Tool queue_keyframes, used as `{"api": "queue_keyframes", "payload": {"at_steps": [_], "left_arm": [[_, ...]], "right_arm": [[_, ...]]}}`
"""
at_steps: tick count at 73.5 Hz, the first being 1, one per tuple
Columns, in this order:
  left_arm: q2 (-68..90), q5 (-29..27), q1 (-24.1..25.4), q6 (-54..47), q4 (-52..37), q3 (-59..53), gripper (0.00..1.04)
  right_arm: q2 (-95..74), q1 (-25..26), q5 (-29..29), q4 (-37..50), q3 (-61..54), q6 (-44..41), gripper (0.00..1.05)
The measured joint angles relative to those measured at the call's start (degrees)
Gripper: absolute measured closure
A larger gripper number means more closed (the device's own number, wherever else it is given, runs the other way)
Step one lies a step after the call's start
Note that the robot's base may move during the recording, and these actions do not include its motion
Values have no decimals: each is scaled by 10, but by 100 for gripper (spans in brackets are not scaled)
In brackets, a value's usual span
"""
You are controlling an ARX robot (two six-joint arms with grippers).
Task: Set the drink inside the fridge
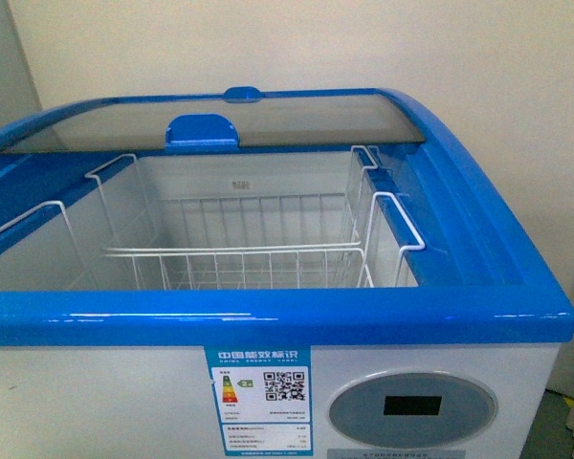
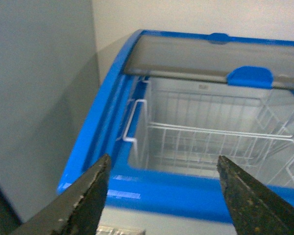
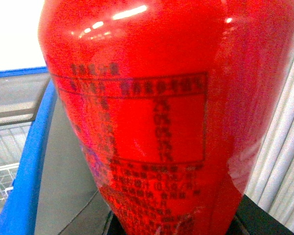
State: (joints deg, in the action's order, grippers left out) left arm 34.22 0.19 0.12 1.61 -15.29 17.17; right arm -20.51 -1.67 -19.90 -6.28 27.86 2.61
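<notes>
The fridge [image 1: 268, 320] fills the front view: a white chest freezer with a blue rim, an oval grey display and its glass lid slid back, so the compartment is open. White wire baskets [image 1: 268, 258] hang inside, empty. Neither arm shows in the front view. In the left wrist view my left gripper [image 2: 162, 169] is open and empty, its dark fingers [image 2: 90, 196] hovering before the fridge's front blue rim [image 2: 161, 188]. In the right wrist view my right gripper is shut on the drink [image 3: 147, 107], whose red label fills the picture; the cap is hidden, and the dark fingers show at the bottom edge. The fridge's blue rim [image 3: 32, 161] shows beside it.
A blue lid handle [image 1: 203, 132] sits at the edge of the slid-back glass. A plain grey cabinet [image 2: 39, 98] stands close against the fridge's left side. A white wall is behind. An energy label [image 1: 258, 397] is on the fridge's front.
</notes>
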Motion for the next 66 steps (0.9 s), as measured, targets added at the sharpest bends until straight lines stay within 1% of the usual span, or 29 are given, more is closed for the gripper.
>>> {"api": "queue_keyframes", "payload": {"at_steps": [1, 2, 3, 6, 10, 11, 14, 15, 16, 17, 21, 22, 29, 34, 39, 41, 43, 47, 48, 52, 54, 59, 66], "left_arm": [[-21, -1, 0, -1, 2, -16, 46], [-38, -1, 0, -3, 3, -28, 49], [-45, -1, 0, -3, 3, -32, 51], [-68, 0, 0, -5, 3, -51, 62], [-78, 0, 0, -7, 3, -60, 69], [-82, 0, 0, -7, 3, -64, 72], [-89, -1, 0, -8, 3, -71, 78], [-90, -1, 0, -8, 3, -73, 79], [-95, -2, 0, -8, 3, -77, 83], [-99, -2, 0, -8, 3, -80, 87], [-115, -2, 0, -9, 3, -93, 101], [-116, -2, 0, -9, 3, -95, 103], [-131, -1, 0, -11, 7, -105, 102], [-144, -2, -1, -11, 12, -113, 102], [-155, -2, -1, -11, 16, -120, 102], [-157, -2, -1, -11, 17, -122, 102], [-162, -2, -1, -11, 20, -125, 102], [-169, -1, -1, -11, 23, -129, 102], [-172, -1, -1, -11, 25, -130, 102], [-179, -2, -1, -11, 28, -133, 102], [-182, -2, -1, -11, 30, -135, 102], [-191, -2, -1, -11, 35, -138, 102], [-203, -2, -1, -11, 42, -143, 102]], "right_arm": [[-7, 13, 23, -30, 11, 4, 68], [-14, 35, 85, -71, 30, 14, 68], [-19, 46, 109, -91, 39, 17, 68], [-49, 117, 252, -198, 82, 21, 68], [-65, 165, 340, -250, 97, 17, 68], [-72, 186, 375, -269, 101, 11, 68], [-84, 216, 421, -287, 105, 0, 68], [-89, 224, 428, -288, 106, -2, 68], [-100, 236, 454, -288, 107, -13, 68], [-112, 243, 462, -283, 110, -21, 68], [-174, 244, 464, -248, 141, -80, 68], [-183, 243, 464, -243, 146, -85, 68], [-256, 230, 445, -209, 192, -160, 68], [-320, 209, 432, -176, 237, -241, 68], [-379, 185, 424, -164, 278, -323, 68], [-398, 176, 426, -164, 291, -351, 68], [-423, 163, 427, -169, 308, -404, 68], [-453, 143, 426, -177, 331, -465, 68], [-468, 133, 426, -183, 343, -496, 68], [-497, 111, 419, -196, 371, -556, 68], [-512, 100, 413, -202, 386, -578, 68], [-557, 64, 389, -212, 432, -666, 68], [-619, 17, 358, -216, 499, -742, 68]]}}
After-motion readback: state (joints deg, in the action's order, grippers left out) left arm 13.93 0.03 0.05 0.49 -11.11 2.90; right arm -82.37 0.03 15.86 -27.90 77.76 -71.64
